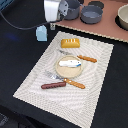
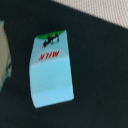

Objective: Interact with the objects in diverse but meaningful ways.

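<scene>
Exterior view: I see a woven placemat (image 1: 35,82) on a dark table w/ bare black surface all round it. On the mat: bread loaf (image 1: 70,43), white and blue fish (image 1: 71,63) on a tan plate (image 1: 62,70), sausage (image 1: 53,85). The pale blue carton (image 1: 41,33) stands just off the mat's far corner. The gripper (image 1: 52,25) hangs just beside it; can't tell how far open or whether it holds anything.

Wrist view: carton (image 2: 51,70) on black, red lettering, fingers not visible.

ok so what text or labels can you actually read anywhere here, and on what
"MILK" in red letters, seen upside down in the wrist view, on the pale blue carton.
Dark and green mark above the word on the carton: a picture or logo, too blurred to read.
Exterior view: no readable text on the carton or anything else.
</scene>
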You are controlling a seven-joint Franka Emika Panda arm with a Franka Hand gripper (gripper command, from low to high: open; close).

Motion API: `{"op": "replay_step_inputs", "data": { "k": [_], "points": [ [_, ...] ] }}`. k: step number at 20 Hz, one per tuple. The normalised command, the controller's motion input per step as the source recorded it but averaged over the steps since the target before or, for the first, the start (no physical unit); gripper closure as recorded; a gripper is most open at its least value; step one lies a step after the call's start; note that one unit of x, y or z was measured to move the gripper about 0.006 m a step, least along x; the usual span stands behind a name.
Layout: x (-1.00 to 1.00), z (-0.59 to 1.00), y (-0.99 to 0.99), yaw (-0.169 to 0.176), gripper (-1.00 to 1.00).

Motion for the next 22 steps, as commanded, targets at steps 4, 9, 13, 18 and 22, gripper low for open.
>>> {"op": "replay_step_inputs", "data": {
  "k": [4, 9, 13, 18, 22],
  "points": [
    [-0.64, -0.27, -0.30, 0.000, -1.00],
    [-0.46, -0.37, -0.18, 0.000, -1.00],
    [-0.43, -0.40, -0.09, 0.000, -1.00],
    [-0.46, -0.42, -0.05, 0.006, -1.00],
    [-0.42, -0.39, -0.06, 0.008, -1.00]
  ]
}}
